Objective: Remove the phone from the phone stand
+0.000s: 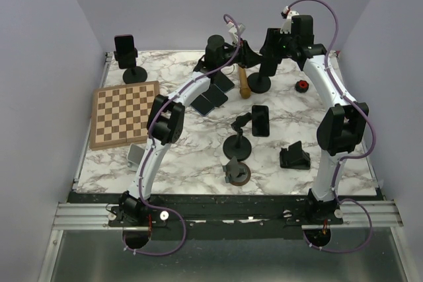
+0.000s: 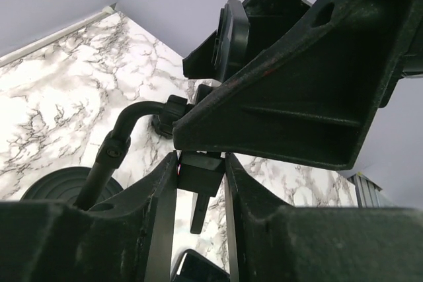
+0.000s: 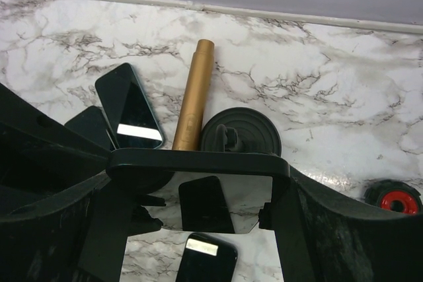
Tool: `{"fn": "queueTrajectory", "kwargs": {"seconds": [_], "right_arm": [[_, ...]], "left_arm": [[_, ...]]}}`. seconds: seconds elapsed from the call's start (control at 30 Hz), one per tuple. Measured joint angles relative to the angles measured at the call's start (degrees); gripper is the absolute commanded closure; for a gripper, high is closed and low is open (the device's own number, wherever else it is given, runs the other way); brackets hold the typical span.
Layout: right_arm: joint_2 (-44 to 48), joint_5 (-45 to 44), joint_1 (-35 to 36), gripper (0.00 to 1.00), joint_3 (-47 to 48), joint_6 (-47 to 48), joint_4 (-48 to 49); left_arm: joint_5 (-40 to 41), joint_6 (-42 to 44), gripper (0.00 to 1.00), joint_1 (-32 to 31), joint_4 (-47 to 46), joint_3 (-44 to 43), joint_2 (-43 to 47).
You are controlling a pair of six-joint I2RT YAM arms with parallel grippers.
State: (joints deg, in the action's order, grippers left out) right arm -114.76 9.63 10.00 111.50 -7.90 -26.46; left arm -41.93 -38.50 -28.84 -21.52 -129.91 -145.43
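both arms reach to the middle of the far edge of the marble-patterned bench (image 1: 165, 163). the right pincer (image 3: 198, 170) is clenched on the black phone with a glossy screen (image 3: 211, 199), one finger at each long side, holding it above the bench. just behind it stands the black phone stand with a round base and a bent arm (image 3: 241, 133). whether the phone sits in the cradle or is lifted off it cannot be told. the left pincer (image 2: 200, 183) is closed on a small black block at the top of that stand's arm, with the right pincer's body crowding close above it.

a golden-brown wooden cylinder (image 3: 193, 94) lies just beside the stand's base on its left. three loose dark phones (image 3: 129, 107) lie flat a little further left, and a fourth one (image 3: 205, 255) lies below the held phone. a red-and-black round knob (image 1: 302, 85) sits near the right edge. a brown checkerboard (image 1: 125, 113) lies along the left edge, and a second stand holding a phone (image 1: 125, 54) is in the far left corner. a third stand without a phone (image 1: 248, 127) stands mid-bench.
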Motion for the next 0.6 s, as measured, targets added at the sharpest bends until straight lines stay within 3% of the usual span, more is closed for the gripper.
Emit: {"fn": "queueTrajectory", "kwargs": {"seconds": [0.3,0.6], "right_arm": [[0.24,3.82,-0.42,0.99,-1.86,7.80,2.19],[-1.51,19.37,-5.09,0.99,0.17,11.56,0.55]], "left_arm": [[-3.15,-1.84,1.00,0.50,-2.75,-0.24,-1.25],[-4.79,-4.57,1.00,0.81,-5.01,-0.94,-2.40]]}}
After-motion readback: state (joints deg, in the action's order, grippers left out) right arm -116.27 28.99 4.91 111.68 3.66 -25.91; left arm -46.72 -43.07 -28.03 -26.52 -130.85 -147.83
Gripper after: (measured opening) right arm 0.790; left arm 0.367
